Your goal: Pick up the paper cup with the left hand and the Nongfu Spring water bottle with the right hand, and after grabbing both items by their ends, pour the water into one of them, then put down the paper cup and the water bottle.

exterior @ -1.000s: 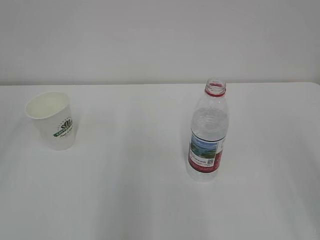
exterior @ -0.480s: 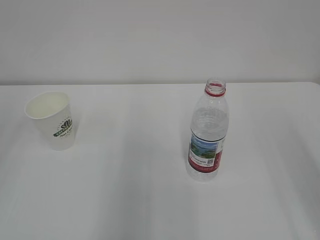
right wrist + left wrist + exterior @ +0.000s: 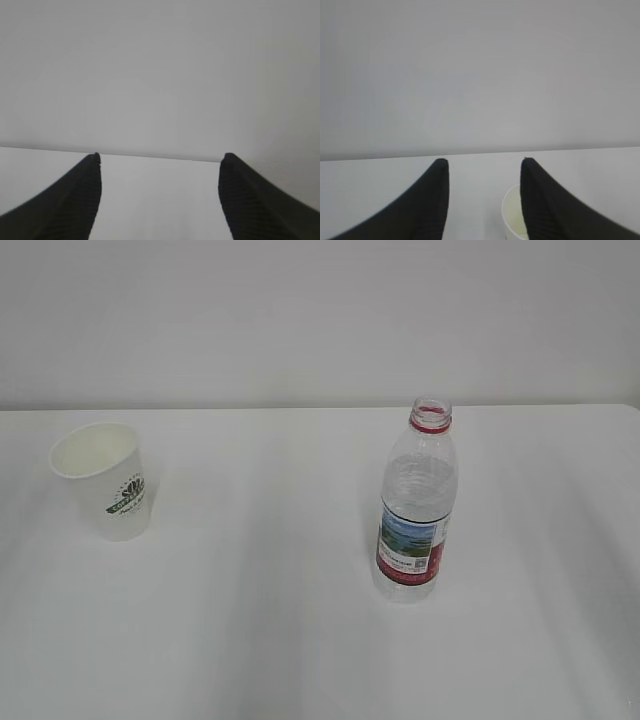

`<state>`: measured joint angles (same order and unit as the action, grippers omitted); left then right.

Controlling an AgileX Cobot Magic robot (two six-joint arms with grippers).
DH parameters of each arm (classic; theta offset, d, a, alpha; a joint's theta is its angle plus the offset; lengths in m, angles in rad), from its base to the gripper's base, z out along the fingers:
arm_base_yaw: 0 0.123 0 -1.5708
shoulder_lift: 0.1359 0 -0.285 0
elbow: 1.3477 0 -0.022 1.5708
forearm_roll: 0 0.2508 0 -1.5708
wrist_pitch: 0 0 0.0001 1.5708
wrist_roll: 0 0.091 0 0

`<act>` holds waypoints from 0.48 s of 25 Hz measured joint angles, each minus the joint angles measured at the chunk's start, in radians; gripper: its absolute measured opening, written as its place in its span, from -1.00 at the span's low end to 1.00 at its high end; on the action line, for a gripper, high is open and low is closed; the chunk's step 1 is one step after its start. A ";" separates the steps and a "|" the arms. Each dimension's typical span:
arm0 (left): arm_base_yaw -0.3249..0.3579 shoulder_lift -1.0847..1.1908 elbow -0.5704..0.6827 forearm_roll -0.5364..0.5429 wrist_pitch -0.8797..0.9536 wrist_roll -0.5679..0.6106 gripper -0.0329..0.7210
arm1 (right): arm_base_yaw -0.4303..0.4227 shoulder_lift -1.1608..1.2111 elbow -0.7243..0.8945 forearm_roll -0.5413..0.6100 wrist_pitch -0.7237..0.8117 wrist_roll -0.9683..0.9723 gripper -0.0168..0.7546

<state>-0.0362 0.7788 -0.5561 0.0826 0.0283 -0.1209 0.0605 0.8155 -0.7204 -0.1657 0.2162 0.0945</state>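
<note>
Paper cup (image 3: 103,480) stands upright near the bench's (image 3: 260,640) left edge, a bit closer to the far edge than the near one, mouth up, green logo facing the exterior camera. Cream inside; I can't tell if there is anything in it.

Nongfu Spring water bottle (image 3: 415,505) stands upright right of the bench middle, well apart from the cup. No cap, red neck ring showing, label with red band low on the body. Whether the water is in it I can't tell: the body is clear and no level line reads.

Neither arm shows in the exterior view.

Left hand (image 3: 482,162): both black ribbed fingers (image 3: 427,205) in the wrist view, spread about halfway, nothing between them. The cup's rim (image 3: 512,217) peeks out low in that view, partly behind the right-side finger, off the gap's centre line. Not touching as far as I can see.

Right hand (image 3: 160,157): fingers (image 3: 75,200) spread wide, gap holds only bare bench and the wall (image 3: 160,75) behind. Bottle is not in this wrist view.

Both items untouched, both hands holding nothing.
</note>
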 joint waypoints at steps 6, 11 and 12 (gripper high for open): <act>0.000 0.091 -0.077 0.056 -0.013 0.000 0.00 | 0.000 0.034 0.000 -0.003 -0.063 0.000 0.47; 0.000 0.189 -0.169 0.077 -0.034 0.000 0.00 | 0.000 0.059 0.000 -0.004 -0.092 0.000 0.47; 0.000 0.201 -0.177 0.077 -0.039 0.000 0.00 | 0.000 0.066 0.000 -0.004 -0.102 0.000 0.47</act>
<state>-0.0362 0.9802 -0.7334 0.1598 -0.0103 -0.1209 0.0605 0.8812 -0.7204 -0.1701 0.1137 0.0945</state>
